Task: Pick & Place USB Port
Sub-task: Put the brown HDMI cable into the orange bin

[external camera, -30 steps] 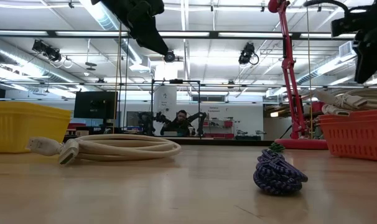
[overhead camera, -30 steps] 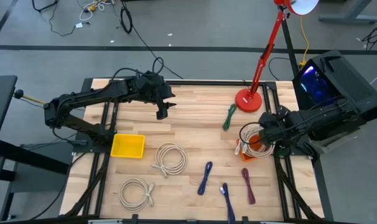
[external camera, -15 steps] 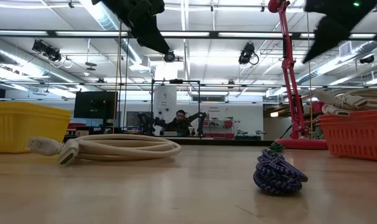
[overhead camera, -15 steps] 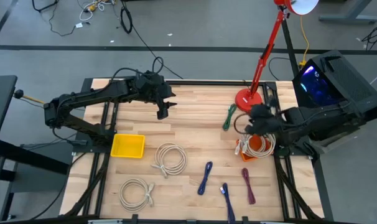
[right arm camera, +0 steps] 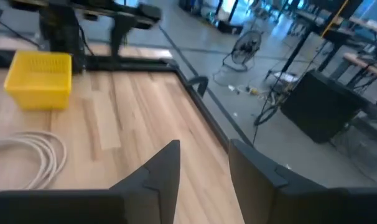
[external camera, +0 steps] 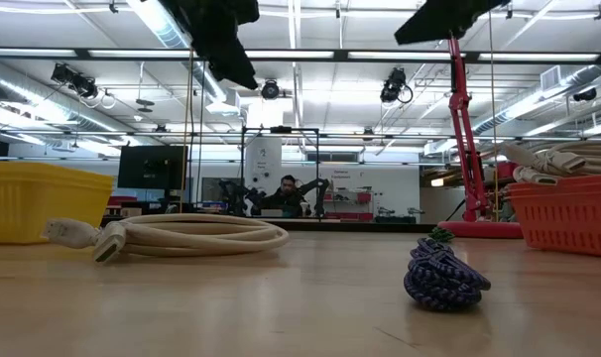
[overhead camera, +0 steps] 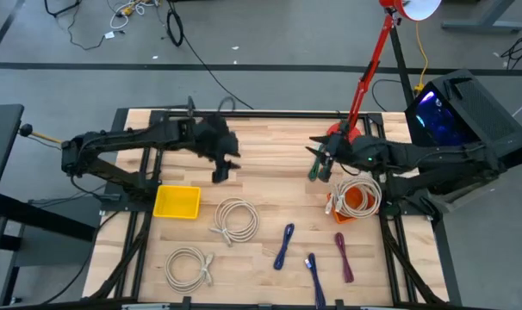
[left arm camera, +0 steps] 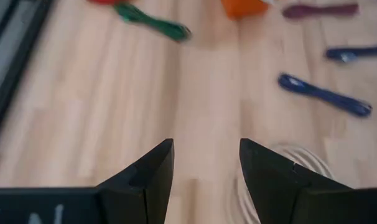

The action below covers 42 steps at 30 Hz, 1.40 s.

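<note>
Take the orange basket [overhead camera: 357, 200] as your landmark. Far to its left sits your yellow bin [overhead camera: 177, 202], with one coiled white cable [overhead camera: 235, 219] between them. Your left gripper [overhead camera: 220, 173] hangs above bare wood, well left of the basket, its jaws apart and holding nothing. Your right gripper [overhead camera: 322, 162] hovers just beyond the basket's far-left corner, over the green cable [overhead camera: 318, 163], jaws parted and empty. White cable [overhead camera: 359, 191] fills the basket. Blue cables [overhead camera: 283, 245] and a maroon one [overhead camera: 343, 255] lie on its near side.
</note>
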Motion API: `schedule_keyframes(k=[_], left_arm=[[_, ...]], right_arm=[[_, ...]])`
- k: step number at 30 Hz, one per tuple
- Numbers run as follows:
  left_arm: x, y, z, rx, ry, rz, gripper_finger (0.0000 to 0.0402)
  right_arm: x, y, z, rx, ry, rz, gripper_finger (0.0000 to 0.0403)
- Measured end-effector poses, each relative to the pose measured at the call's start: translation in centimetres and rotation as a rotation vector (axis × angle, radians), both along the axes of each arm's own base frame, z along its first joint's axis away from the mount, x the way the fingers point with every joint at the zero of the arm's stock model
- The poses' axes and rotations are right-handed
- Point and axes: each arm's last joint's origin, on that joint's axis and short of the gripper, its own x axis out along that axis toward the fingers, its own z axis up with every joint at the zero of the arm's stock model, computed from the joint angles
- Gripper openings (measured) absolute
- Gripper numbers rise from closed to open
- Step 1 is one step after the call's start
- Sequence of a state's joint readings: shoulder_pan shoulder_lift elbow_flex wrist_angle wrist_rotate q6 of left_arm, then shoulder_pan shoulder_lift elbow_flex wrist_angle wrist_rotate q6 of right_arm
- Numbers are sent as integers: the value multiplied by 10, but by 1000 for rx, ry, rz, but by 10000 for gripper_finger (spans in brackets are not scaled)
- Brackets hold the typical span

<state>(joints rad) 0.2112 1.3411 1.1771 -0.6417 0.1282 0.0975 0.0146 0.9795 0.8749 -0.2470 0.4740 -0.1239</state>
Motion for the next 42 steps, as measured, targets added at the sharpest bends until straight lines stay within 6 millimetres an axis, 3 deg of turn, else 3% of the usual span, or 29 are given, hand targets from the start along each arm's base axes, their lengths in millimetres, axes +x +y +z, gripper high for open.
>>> schedule_keyframes(k=[6, 13, 20, 27, 32, 37, 42], left_arm=[[-4, -45, -48, -61, 130, -7, 188], [-14, -87, -97, -222, 147, 36, 188], [-15, -114, -116, -257, 177, 110, 188], [18, -135, -136, -240, 298, 3, 188], [33, -139, -154, -189, 492, -14, 188], [45, -145, -159, -224, 526, -77, 188], [55, -148, -146, -250, 481, -117, 188]], right_arm=[[18, -6, -14, 15, 62, 55, 139], [24, -8, -12, -21, 32, 67, 139], [25, -7, -10, -12, 13, 111, 139], [25, -7, -10, -12, 8, 118, 139], [25, -7, -11, -11, 16, 118, 139], [24, -7, -14, -8, 48, 118, 139], [23, -7, -16, -6, 72, 119, 139]])
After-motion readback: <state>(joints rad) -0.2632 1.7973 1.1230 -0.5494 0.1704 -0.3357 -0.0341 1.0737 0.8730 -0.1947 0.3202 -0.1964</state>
